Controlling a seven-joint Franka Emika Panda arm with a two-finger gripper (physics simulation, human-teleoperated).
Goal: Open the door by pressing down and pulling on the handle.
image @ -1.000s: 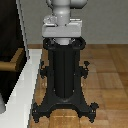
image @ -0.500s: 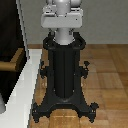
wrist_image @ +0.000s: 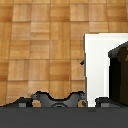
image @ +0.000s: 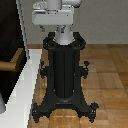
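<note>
The black pedestal (image: pixel 64 75) is standing in the middle of the wooden floor (image: pixel 107 75), its spread feet (image: pixel 65 107) taking up the ground around it. Along the exterior view's left the white frame (image: pixel 27 87) is running close beside the pedestal, leaving only a narrow gap between them. The dark door (image: pixel 10 35) is sitting in that frame, and the tan handle (image: pixel 12 62) is sticking out from it into the space beside the frame. To the exterior view's right the floor is lying open and wide. In the wrist view the bare floor (wrist_image: pixel 40 50) is stretching beside the frame (wrist_image: pixel 97 65).
</note>
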